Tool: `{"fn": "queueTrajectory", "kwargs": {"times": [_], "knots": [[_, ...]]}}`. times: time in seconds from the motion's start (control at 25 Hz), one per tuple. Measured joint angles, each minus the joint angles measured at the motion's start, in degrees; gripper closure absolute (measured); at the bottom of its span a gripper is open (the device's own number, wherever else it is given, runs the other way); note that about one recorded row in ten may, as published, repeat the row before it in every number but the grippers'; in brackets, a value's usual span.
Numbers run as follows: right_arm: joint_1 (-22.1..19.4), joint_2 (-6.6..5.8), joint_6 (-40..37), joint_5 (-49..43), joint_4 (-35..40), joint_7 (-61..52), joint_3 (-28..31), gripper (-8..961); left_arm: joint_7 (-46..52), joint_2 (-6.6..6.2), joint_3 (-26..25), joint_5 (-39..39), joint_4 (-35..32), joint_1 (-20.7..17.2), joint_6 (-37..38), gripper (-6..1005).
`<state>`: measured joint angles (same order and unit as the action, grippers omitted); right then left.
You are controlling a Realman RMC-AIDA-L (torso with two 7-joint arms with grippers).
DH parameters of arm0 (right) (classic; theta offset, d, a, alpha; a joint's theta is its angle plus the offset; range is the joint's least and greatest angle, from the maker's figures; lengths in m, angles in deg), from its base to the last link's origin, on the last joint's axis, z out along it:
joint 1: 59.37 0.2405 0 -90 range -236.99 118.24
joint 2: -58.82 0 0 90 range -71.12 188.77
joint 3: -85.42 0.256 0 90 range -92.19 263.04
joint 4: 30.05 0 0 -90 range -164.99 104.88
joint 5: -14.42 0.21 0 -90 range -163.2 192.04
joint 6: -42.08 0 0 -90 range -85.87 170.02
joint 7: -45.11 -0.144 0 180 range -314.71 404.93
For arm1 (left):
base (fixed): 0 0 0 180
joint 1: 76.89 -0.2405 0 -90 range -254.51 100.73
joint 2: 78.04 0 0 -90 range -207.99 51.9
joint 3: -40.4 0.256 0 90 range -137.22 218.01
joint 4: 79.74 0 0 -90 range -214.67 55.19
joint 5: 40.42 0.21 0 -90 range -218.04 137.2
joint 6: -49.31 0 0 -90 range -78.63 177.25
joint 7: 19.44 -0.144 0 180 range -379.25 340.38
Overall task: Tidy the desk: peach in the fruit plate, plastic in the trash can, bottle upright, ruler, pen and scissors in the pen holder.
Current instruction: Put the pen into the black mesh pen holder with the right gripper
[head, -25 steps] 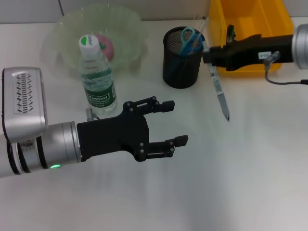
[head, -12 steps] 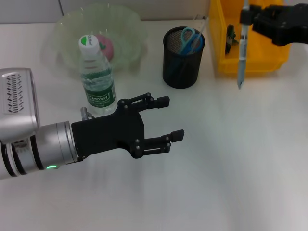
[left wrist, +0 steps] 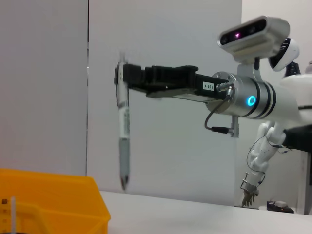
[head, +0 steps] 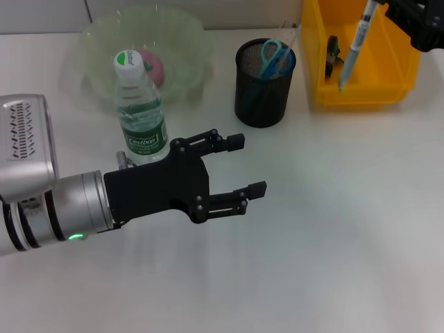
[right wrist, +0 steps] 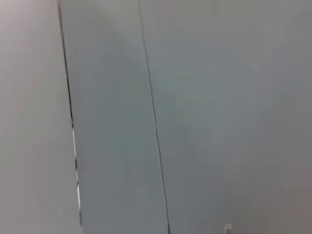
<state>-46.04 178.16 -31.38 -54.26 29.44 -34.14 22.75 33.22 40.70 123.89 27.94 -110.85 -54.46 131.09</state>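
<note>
Yellow bin (head: 388, 90) edge under the pen (head: 354, 48) — pinched by right end effector (head: 409, 17); left end effector (head: 239, 166) spread.

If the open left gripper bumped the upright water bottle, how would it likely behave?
The water bottle is tall on a narrow base, so a sideways knock near its cap would probably tip it. Its thin clear wall likely flexes under a squeeze. It looks mostly full, so fairly heavy; on its side, it would roll. The left gripper hovers beside it.

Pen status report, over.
Right tool shut on pen, lifted near yellow bin. Left tool open, idle by bottle. Holder unobstructed.
</note>
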Motion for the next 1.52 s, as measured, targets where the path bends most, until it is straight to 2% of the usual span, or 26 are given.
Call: {"fn": "queueTrajectory", "kwargs": {"times": [0.08, 0.2, 0.4, 0.48, 0.88, 1.16, 1.28, 1.52], "knots": [[1.39, 0.01, -2.63, 5.84, -6.04, 8.20, 0.02, 761, -0.01, 0.00, 0.00, -0.22, 0.00, 0.20, -0.12, 215], [2.57, 0.02, -4.31, 8.73, -10.00, 13.41, 0.01, 760, 0.00, 0.00, 0.00, -0.58, 0.00, 0.22, -0.34, 215], [5.65, 0.10, -4.58, 10.09, -15.91, 20.63, 0.02, 758, 0.35, 0.06, 0.01, -1.90, 0.07, 0.30, -0.57, 215], [8.10, 0.06, -4.10, 10.25, -19.30, 23.44, 0.07, 758, 0.31, 0.07, 0.01, -2.77, 0.33, 0.34, -0.63, 215], [12.97, 0.14, -0.31, 10.43, -24.33, 28.79, -0.47, 755, -0.08, 0.09, 0.26, -11.68, 1.67, 0.21, 0.61, 216], [16.29, 0.12, 1.51, 10.46, -28.00, 29.72, -0.40, 753, -0.70, 0.09, 0.43, -14.55, 1.53, 0.76, 3.23, 216], [18.31, 0.31, 4.54, 10.47, -30.17, 33.22, -0.71, 752, -0.72, 0.27, 0.47, -15.44, 1.45, 1.14, 3.32, 216], [20.46, 0.38, 5.51, 11.90, -32.84, 37.37, -0.52, 751, -0.83, 0.35, 0.56, -17.81, 2.12, 2.08, 2.87, 216]]}}
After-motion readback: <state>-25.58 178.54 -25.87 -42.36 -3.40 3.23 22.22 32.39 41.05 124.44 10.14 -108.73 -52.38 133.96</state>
